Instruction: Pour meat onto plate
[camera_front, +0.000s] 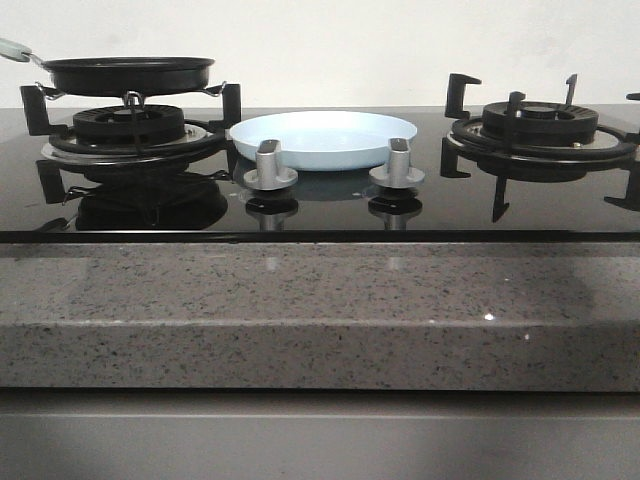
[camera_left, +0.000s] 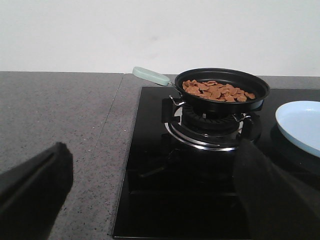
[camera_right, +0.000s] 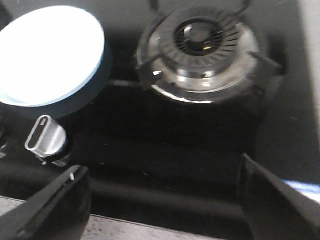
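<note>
The meat, a loose pile of light-brown pieces, lies in a black frying pan with a pale green handle on the left burner; the front view shows only the pan's side. The pale blue plate stands empty on the black hob between the burners, also in the left wrist view and right wrist view. My left gripper is open and empty, in front of the pan. My right gripper is open and empty above the hob's front edge.
Two silver knobs stand in front of the plate; one shows in the right wrist view. The right burner carries nothing. A speckled grey counter runs along the hob's front and left side.
</note>
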